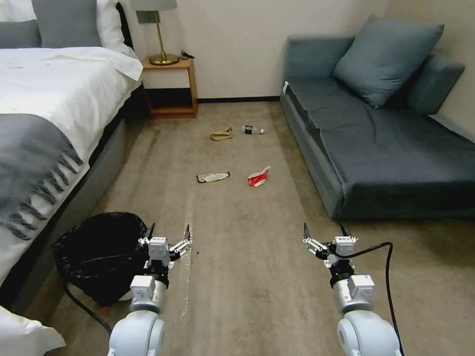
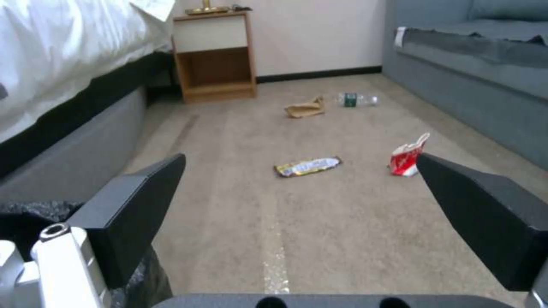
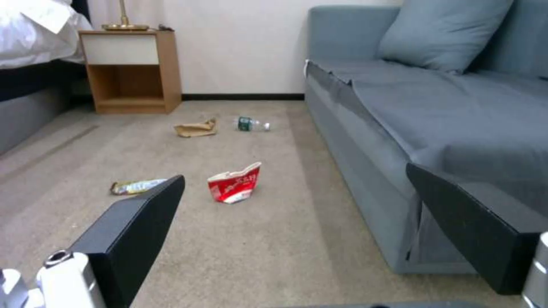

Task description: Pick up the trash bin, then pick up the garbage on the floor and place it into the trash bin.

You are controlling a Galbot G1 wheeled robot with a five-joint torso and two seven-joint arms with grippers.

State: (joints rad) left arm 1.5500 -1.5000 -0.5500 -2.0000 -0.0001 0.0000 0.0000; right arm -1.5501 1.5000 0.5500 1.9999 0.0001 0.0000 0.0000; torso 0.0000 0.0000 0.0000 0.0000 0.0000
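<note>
Carpet floor (image 1: 237, 277): four garbage items (image 1: 213, 176), one trash bin (image 1: 101, 254).

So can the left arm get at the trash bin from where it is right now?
Probably yes: the open left gripper hangs just beside the trash bin, with nothing between them.

Crinkly glossy black plastic lines the trash bin (image 1: 99, 252) on matt short-pile carpet floor (image 1: 237, 277); the nightstand (image 1: 170, 89) is wood.

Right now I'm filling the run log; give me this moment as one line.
left gripper: open, beside trash bin | right gripper: open, empty | garbage: carton, wrapper, paper, bottle on floor
</note>
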